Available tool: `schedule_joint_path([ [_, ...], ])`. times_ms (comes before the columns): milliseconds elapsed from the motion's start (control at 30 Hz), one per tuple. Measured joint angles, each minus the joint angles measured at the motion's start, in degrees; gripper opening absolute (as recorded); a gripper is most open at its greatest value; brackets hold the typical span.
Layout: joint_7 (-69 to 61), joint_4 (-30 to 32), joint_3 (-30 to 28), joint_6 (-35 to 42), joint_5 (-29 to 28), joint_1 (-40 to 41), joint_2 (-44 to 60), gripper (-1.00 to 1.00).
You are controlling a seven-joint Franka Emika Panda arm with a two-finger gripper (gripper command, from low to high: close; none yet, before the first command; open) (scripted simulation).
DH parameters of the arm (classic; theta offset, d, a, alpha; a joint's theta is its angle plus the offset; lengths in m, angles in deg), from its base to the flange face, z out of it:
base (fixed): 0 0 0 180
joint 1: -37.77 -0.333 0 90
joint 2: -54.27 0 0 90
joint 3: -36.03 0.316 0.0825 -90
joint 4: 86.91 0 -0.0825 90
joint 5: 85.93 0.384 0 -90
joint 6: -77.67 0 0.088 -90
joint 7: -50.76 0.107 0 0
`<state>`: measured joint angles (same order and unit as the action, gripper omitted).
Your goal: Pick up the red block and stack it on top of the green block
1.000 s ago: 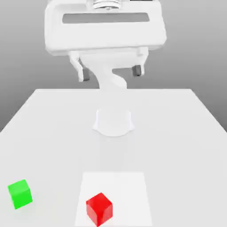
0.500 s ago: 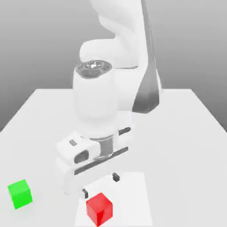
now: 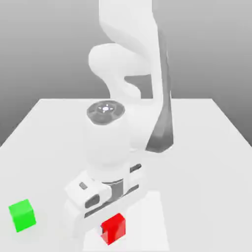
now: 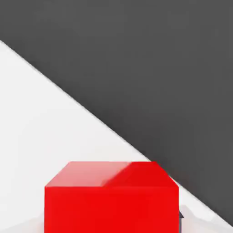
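Observation:
The red block [image 3: 115, 230] rests on the table near its front edge, and its top is partly covered by my white hand. My gripper [image 3: 111, 224] has come down over it and is shut on its sides. In the hand view the red block [image 4: 111, 198] looms very close, with a dark fingertip [image 4: 181, 216] against one side. The green block [image 3: 22, 215] sits alone on the table at the exterior view's left, about a hand's width from the gripper.
A white table [image 3: 206, 147] carries both blocks, with a brighter square patch [image 3: 153, 221] under the red one. My arm [image 3: 133, 98] rises over the middle of the table. The table's front edge lies just past the blocks.
The hand dropped from just above the red block down onto it, and the jaws went from open to shut around it. Only the green block kept its place.

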<state>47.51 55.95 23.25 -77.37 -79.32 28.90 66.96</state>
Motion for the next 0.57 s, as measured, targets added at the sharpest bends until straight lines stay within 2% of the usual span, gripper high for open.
schedule_joint_path([
  [300,-20.9,-2.5,-10.8,6.5,0.5,15.7,-3.4,-1.00],
  [433,-26.8,-3.3,-8.4,1.4,6.1,19.8,2.9,-1.00],
  [467,-28.0,-3.5,-7.2,-0.1,7.6,20.7,4.7,1.00],
  [567,-28.0,-3.5,-7.2,-0.1,7.6,20.7,4.7,1.00],
])
